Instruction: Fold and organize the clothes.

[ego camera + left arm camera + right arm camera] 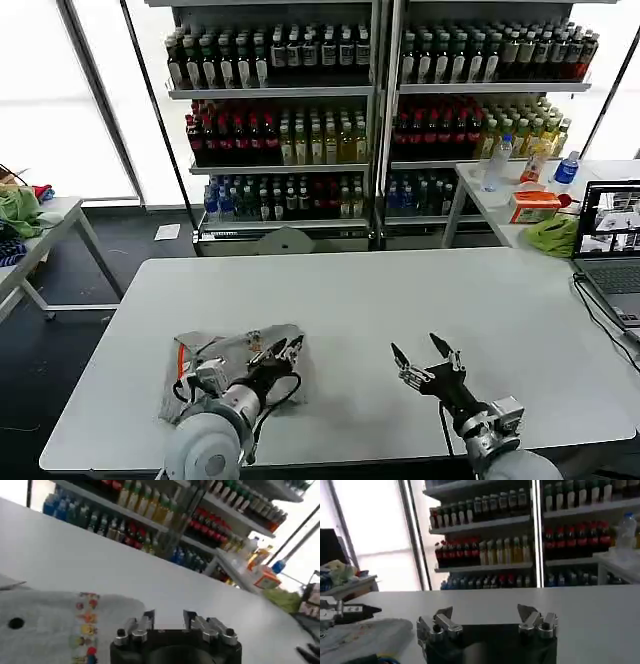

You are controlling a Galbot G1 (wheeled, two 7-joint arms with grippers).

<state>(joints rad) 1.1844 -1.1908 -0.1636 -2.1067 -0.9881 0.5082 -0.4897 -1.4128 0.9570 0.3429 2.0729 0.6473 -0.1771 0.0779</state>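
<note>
Table [350,300]: white rectangular top; carries the garment on the robot's left side, bare in front of the right arm.
Shirt [215,365]: light grey, folded into a rumpled bundle near the front-left edge of the table; red trim shows at its left end; in the left wrist view its colourful print strip [86,627] runs across the cloth.
Left gripper [280,352]: sits over the right part of the shirt, fingertips at the bundle's far right edge; in the left wrist view the shirt [50,625] lies beside and under the fingers [148,620]; jaws part-open with a clear gap; nothing clamped between them.
Right gripper [425,352]: low over bare table, well apart from the shirt, to its right; jaws spread wide; empty; in the right wrist view the fingers [442,615] stand apart and the shirt edge [360,637] lies off to one side.
Laptop [610,245]: open, at the table's right edge.
Shelves [380,110]: rows of bottled drinks behind the table.
Green cloth [550,235]: on the side desk, far right.
</note>
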